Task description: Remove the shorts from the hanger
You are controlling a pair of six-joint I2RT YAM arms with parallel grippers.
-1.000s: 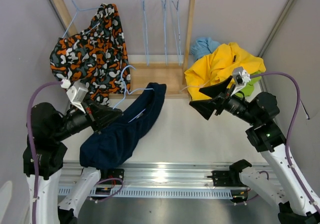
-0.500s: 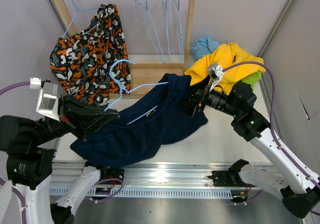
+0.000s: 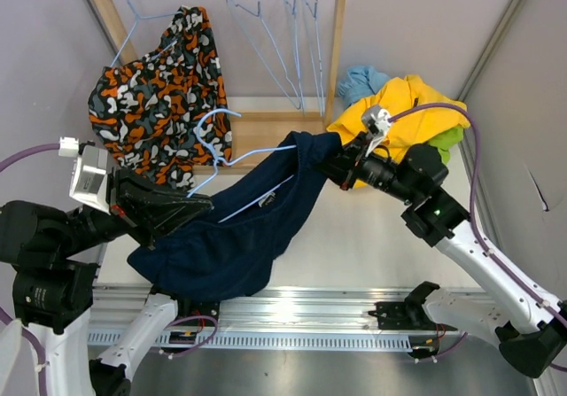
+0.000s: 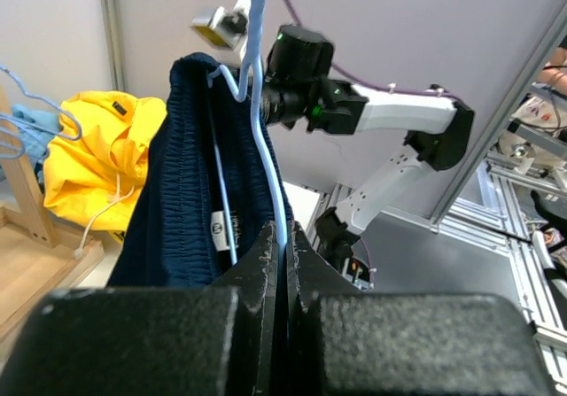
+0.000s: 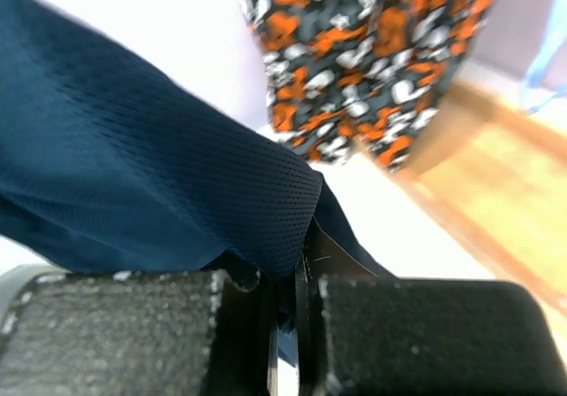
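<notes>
The dark navy shorts (image 3: 239, 228) hang on a light blue wire hanger (image 3: 232, 157) held above the table. My left gripper (image 3: 199, 205) is shut on the hanger's wire (image 4: 266, 148), which runs up from between its fingers (image 4: 285, 236) with the navy shorts (image 4: 190, 192) draped beside it. My right gripper (image 3: 338, 170) is shut on the navy shorts' far edge (image 5: 133, 148), with fabric pinched at its jaws (image 5: 297, 272). Camouflage shorts (image 3: 159, 86) hang on a hanger at the rack's left. Yellow shorts (image 3: 399, 112), light blue shorts (image 3: 359, 81) and lime green shorts (image 3: 447, 143) lie piled at the right.
A wooden rack (image 3: 334, 50) stands at the back with several bare blue hangers (image 3: 292, 42) and a wooden base (image 3: 275, 135). A metal rail (image 3: 283, 312) runs along the near edge. Grey walls close in on both sides.
My right gripper came in from the right and shut on the navy shorts' edge. My left arm moved up, raising the hanger and spreading the shorts.
</notes>
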